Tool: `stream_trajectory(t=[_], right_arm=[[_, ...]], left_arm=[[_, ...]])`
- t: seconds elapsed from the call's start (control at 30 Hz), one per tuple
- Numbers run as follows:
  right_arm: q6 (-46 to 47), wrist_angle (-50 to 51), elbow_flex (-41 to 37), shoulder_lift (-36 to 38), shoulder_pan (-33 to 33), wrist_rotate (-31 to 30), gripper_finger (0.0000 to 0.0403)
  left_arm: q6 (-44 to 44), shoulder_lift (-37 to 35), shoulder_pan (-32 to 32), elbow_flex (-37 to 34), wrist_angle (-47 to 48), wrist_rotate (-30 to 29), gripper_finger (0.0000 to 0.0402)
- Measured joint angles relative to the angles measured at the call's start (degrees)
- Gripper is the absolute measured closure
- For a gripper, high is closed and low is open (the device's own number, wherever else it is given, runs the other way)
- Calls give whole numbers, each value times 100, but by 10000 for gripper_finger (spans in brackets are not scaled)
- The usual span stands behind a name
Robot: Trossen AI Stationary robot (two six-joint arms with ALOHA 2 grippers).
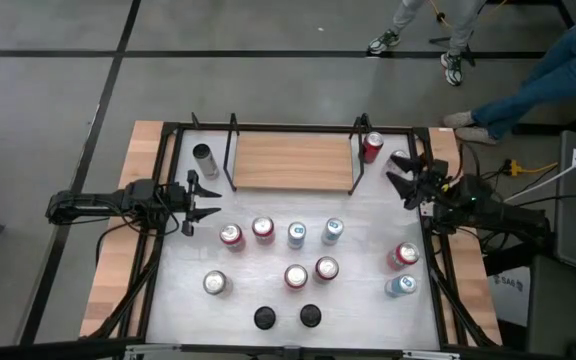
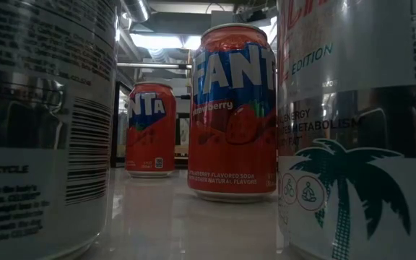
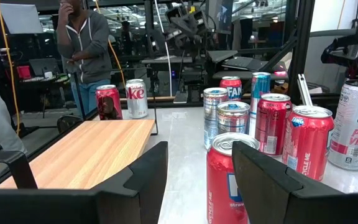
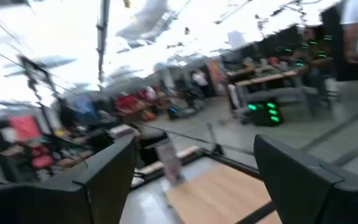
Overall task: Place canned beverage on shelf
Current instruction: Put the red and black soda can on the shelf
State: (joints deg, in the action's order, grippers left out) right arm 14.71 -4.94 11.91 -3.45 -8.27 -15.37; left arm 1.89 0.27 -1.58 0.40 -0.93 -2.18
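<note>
The shelf (image 1: 293,162), a light-wood board with black upright rods at its ends, lies at the table's far middle; its board also shows in the left wrist view (image 3: 86,155) and the right wrist view (image 4: 229,193). A red can (image 1: 372,147) and a silver can (image 1: 400,159) stand upright just right of it, and a dark-topped can (image 1: 205,160) just left. Several more cans (image 1: 296,235) stand upright mid-table. My right gripper (image 1: 398,174) hovers open by the shelf's right end, nothing between its fingers (image 4: 194,155). My left gripper (image 1: 196,203) waits open at the left (image 3: 199,149).
Two cans (image 1: 402,270) stand near the right edge and two black-topped cans (image 1: 288,318) near the front. The low view is filled by close cans, among them a red Fanta (image 2: 231,112). People stand beyond the far edge (image 1: 458,60); one person (image 3: 82,50) shows past the shelf.
</note>
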Motion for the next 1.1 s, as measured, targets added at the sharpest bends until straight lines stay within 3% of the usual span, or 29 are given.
stream_trajectory(t=[0.4, 0.6, 0.8, 1.1], right_arm=[[-399, 3070, 2867, -2311, 0, -1530, 86], [-604, 4446, 4106, -3292, -42, -1769, 86], [-734, 5321, 4808, -3917, -653, -1478, 86], [-1659, 5274, 4950, -4564, -2330, 370, 86]], left_arm=[[2, 0, 1, 0, -13, -28, 227], [7, -2, -1, 2, -17, -30, 227], [9, 0, 0, 0, -44, -32, 227], [8, -1, 0, 2, -44, -32, 227]])
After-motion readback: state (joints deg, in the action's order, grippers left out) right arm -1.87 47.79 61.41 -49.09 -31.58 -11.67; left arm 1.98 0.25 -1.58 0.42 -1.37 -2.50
